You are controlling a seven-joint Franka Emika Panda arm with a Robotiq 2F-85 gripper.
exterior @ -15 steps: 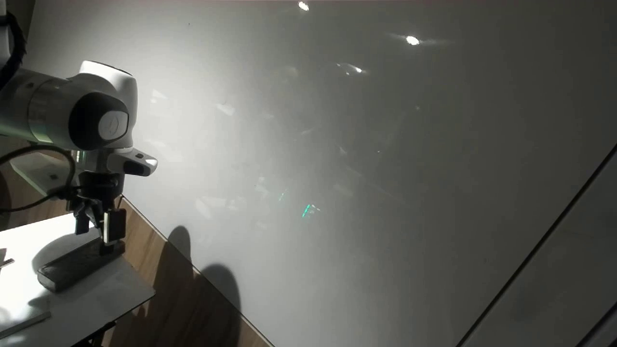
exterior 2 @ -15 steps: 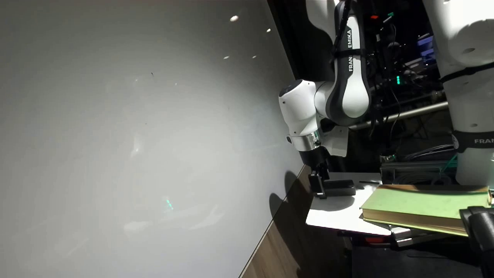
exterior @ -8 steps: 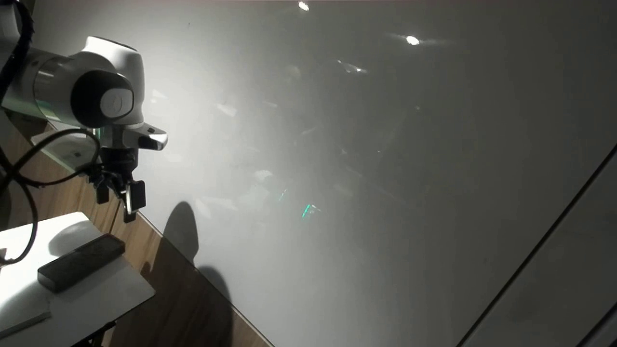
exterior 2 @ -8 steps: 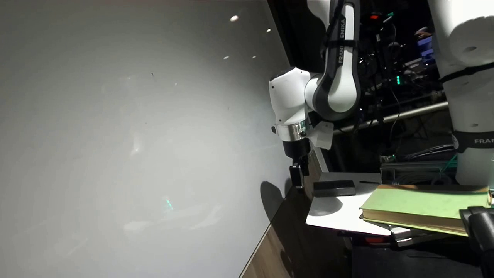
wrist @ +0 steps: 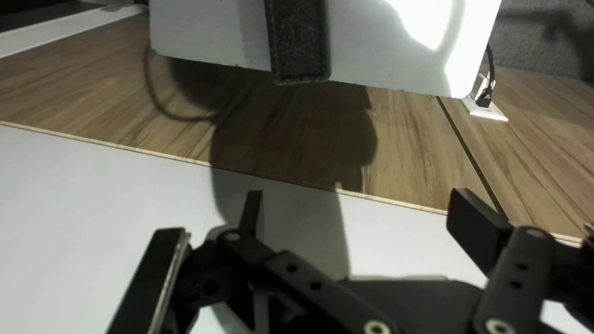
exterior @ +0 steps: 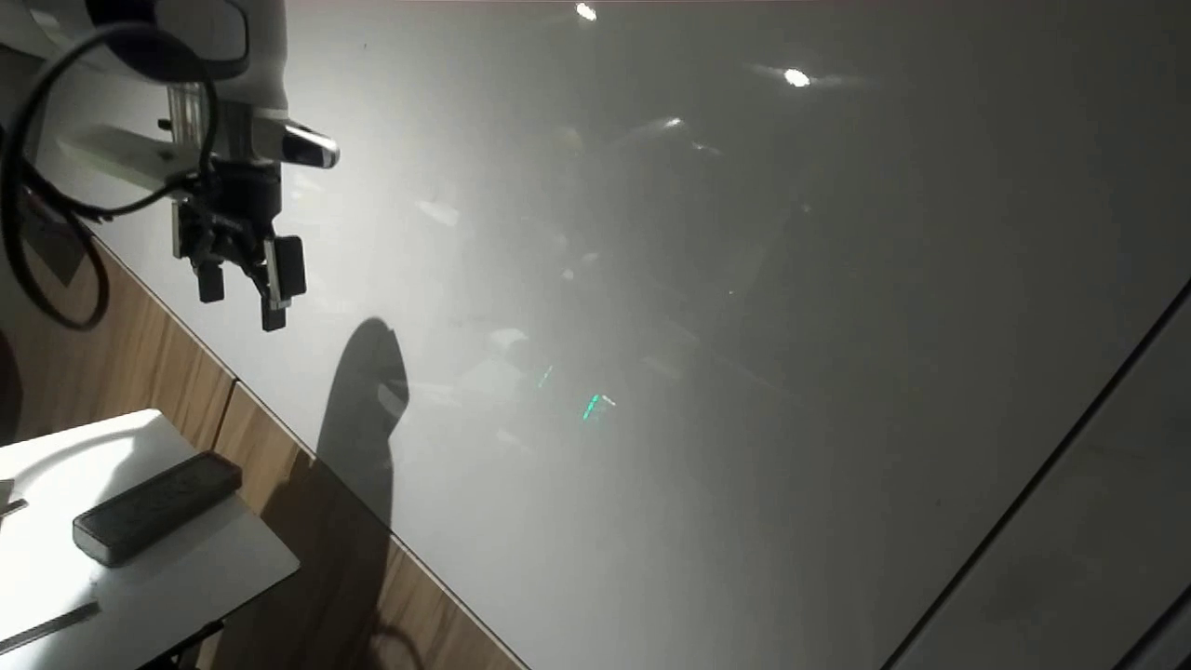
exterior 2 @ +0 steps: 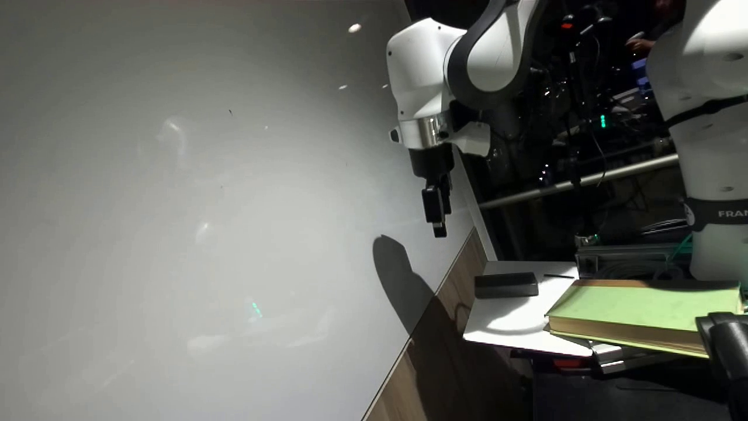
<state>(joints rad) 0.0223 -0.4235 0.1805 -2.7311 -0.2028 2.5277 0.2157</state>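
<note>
In an exterior view I have the gripper (exterior: 242, 300) spread in mid-air, higher and farther right than the dark block (exterior: 156, 509) on the white tabletop (exterior: 219, 563).

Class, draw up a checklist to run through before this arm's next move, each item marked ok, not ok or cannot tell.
1. Gripper open and holding nothing: ok.
2. Dark block lying flat on the white table: ok.
3. Block well inside the table edge: not ok, one end reaches it.
4. Gripper directly above block: not ok, it hangs off to one side.
5. Safe gap between gripper and white panel: cannot tell.
</note>
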